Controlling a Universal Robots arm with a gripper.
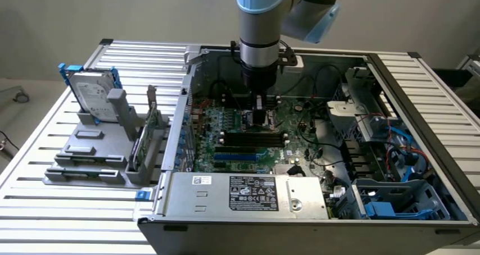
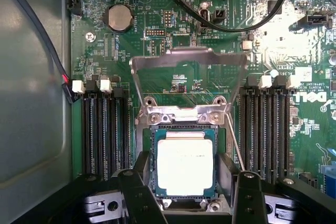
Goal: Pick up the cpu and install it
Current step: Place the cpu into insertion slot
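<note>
The cpu (image 2: 185, 163), a small square chip with a pale metal top, lies flat in its socket on the green motherboard (image 2: 173, 77). The socket's metal load plate (image 2: 189, 59) stands hinged up beyond it. My gripper (image 2: 185, 203) hangs straight over the socket. Its black fingers (image 2: 137, 192) stand one on each side of the chip, spread wider than it, with nothing held between them. In the exterior view the gripper (image 1: 259, 119) reaches down into the open computer case (image 1: 420, 98), close to the board.
Black memory slots (image 2: 105, 129) run along both sides of the socket, and cables (image 2: 220, 19) cross the board above it. A grey fixture (image 1: 90, 154) at the exterior view's left holds a hard drive (image 1: 94, 95). The power supply (image 1: 248, 193) fills the left part of the case's front.
</note>
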